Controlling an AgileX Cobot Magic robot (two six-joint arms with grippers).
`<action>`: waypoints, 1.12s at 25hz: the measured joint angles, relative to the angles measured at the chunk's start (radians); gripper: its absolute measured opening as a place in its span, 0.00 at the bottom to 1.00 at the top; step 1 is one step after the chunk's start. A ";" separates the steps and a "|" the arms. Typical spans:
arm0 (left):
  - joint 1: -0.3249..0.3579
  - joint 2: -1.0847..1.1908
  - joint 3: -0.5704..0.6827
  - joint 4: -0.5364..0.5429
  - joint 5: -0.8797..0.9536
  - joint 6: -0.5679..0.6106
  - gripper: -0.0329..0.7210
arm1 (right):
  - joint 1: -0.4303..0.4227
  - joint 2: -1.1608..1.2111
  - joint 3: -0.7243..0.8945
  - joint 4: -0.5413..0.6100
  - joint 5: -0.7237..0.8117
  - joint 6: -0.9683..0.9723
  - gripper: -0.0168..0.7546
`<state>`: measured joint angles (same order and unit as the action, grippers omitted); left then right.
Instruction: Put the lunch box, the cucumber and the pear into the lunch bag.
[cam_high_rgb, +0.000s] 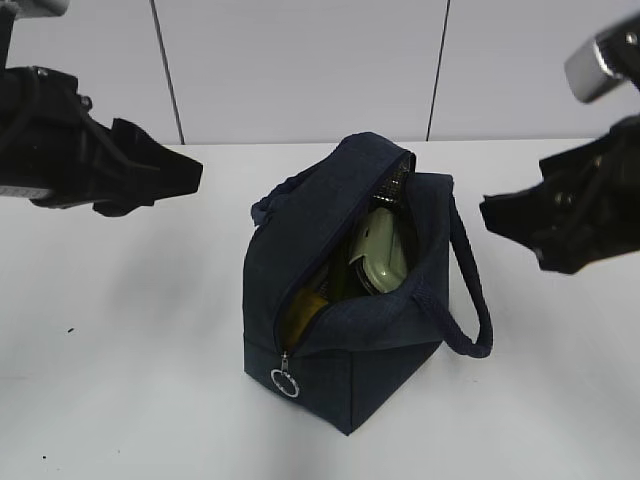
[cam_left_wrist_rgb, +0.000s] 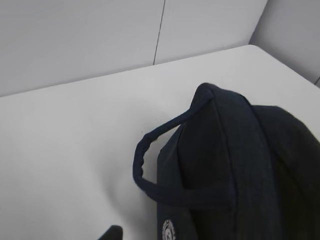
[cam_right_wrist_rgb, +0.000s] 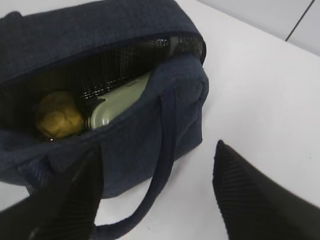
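Note:
The navy lunch bag (cam_high_rgb: 345, 340) stands mid-table with its zipper open. Inside, the sage-green lid of the lunch box (cam_high_rgb: 382, 255) shows at the right and the yellow pear (cam_high_rgb: 300, 312) at the left. A dark green strip between them looks like the cucumber (cam_high_rgb: 336, 284). The right wrist view looks into the lunch bag (cam_right_wrist_rgb: 125, 140) at the pear (cam_right_wrist_rgb: 58, 120) and the lunch box (cam_right_wrist_rgb: 120, 102). My right gripper (cam_right_wrist_rgb: 157, 147) is open, in the air right of the bag, clear of the loose handle (cam_right_wrist_rgb: 167, 150). My left gripper (cam_high_rgb: 188, 170) hovers left of the bag. Only one fingertip (cam_left_wrist_rgb: 112, 232) shows, off to the side, with nothing held.
White table (cam_high_rgb: 120, 330) lies all around the bag, with a panelled wall (cam_high_rgb: 300, 60) behind. The bag's other handle (cam_left_wrist_rgb: 150, 155) loops out on its left side. A metal ring pull (cam_high_rgb: 284, 383) hangs at the zipper's near end.

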<state>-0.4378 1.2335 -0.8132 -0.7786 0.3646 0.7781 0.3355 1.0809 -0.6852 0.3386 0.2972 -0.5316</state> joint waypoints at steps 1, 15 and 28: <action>0.000 0.000 0.016 0.000 -0.010 0.000 0.50 | 0.002 -0.018 0.032 0.009 -0.022 -0.005 0.71; 0.000 -0.001 0.081 -0.082 -0.005 0.001 0.50 | 0.007 -0.162 0.214 0.022 -0.255 0.003 0.66; 0.000 -0.001 0.081 -0.091 -0.002 0.001 0.44 | 0.254 -0.162 0.170 0.015 -0.314 0.217 0.41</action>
<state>-0.4378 1.2327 -0.7322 -0.8699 0.3628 0.7790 0.5892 0.9186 -0.5153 0.3532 -0.0169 -0.3149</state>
